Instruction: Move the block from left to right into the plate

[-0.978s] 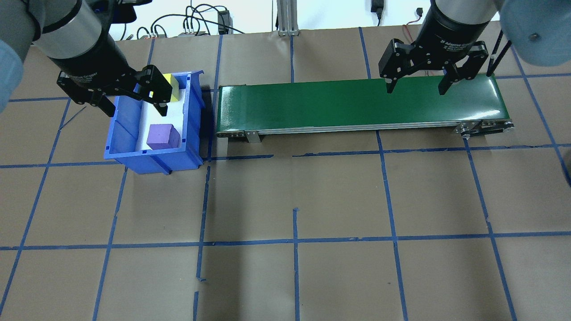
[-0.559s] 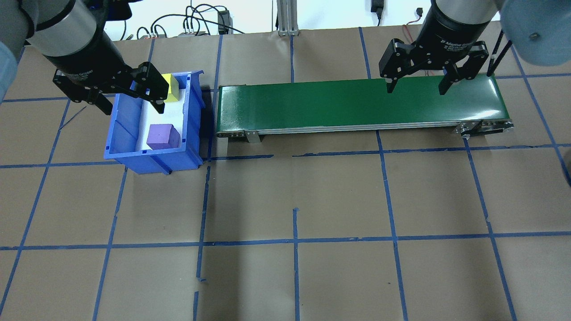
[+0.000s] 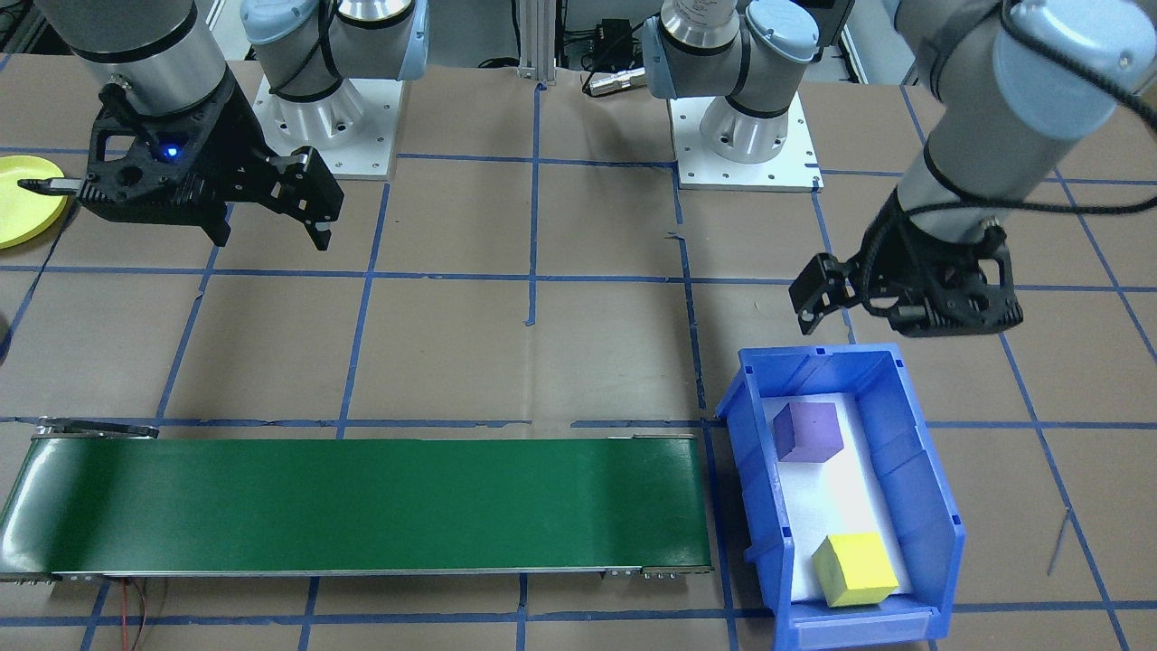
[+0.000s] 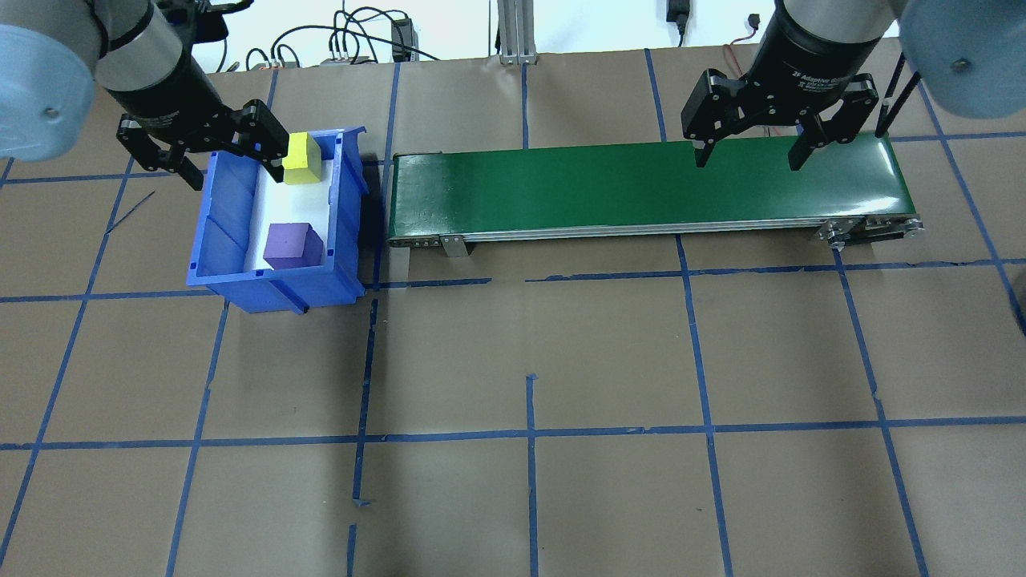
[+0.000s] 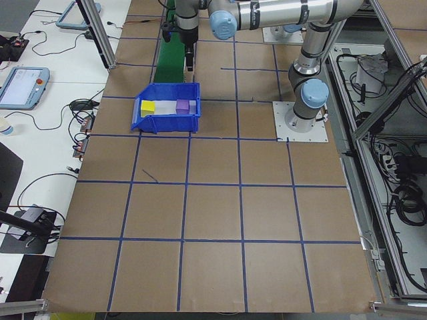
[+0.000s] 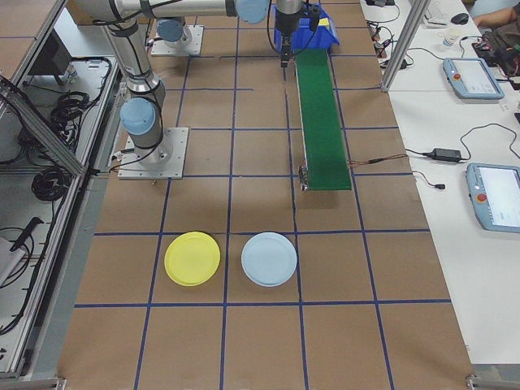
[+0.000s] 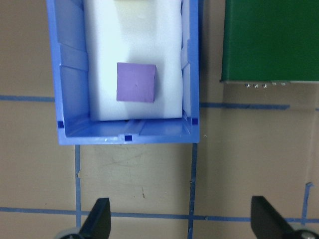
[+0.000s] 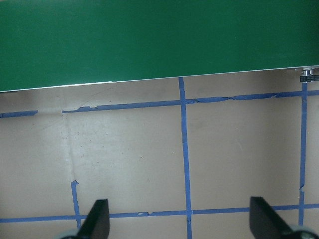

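Left pincer (image 4: 224, 156) hangs wide open, empty, over the robot-side end of the blue bin (image 4: 220, 216). Bin holds two blocks: purple block (image 4: 292, 245) and yellow block (image 4: 301, 158). From the left wrist view, purple sits ahead of the fingertips, inside the bin's near wall, yellow further along the bin's long axis. Left arm is clearly the nearer one. Right pincer (image 4: 749, 152) also wide open, empty, hovering over the table on the robot's side of the green conveyor (image 4: 561, 188), whose length runs left to right across the counter (image 4: 529, 361). One yellow plate (image 6: 192, 258) and one pale blue plate (image 6: 269, 258) lie well apart from the belt's right end. Nothing in the yellow plate yet.
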